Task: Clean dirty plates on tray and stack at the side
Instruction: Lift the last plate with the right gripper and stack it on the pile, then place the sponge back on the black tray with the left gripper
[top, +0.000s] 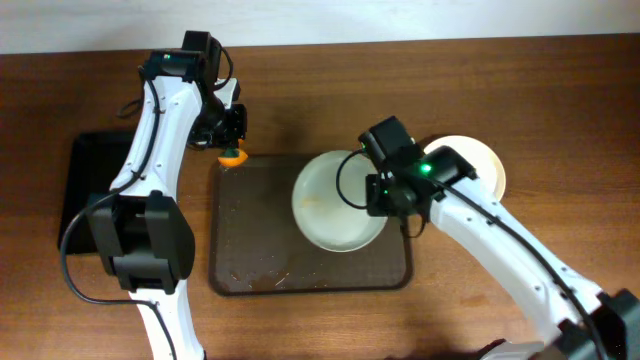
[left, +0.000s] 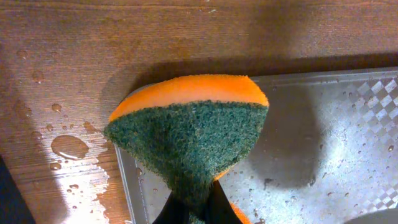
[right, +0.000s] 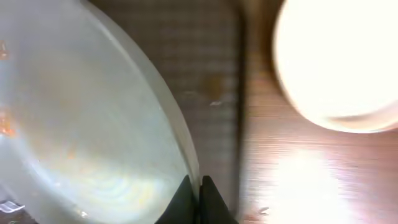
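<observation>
A pale green plate (top: 335, 200) with faint orange-red smears is over the right half of the dark brown tray (top: 250, 225). My right gripper (top: 385, 195) is shut on the plate's right rim; the right wrist view shows my fingertips (right: 198, 190) pinching the rim of the plate (right: 81, 118). A cream-white plate (top: 480, 165) sits on the table right of the tray, and also shows in the right wrist view (right: 339, 62). My left gripper (top: 232, 140) is shut on an orange and green sponge (left: 193, 130) over the tray's back left corner (left: 348, 143).
A smaller black tray (top: 85, 190) lies at the left. Water drops (left: 68, 146) wet the wooden table beside the brown tray. Crumbs and sauce specks lie along the tray's front edge (top: 270, 278).
</observation>
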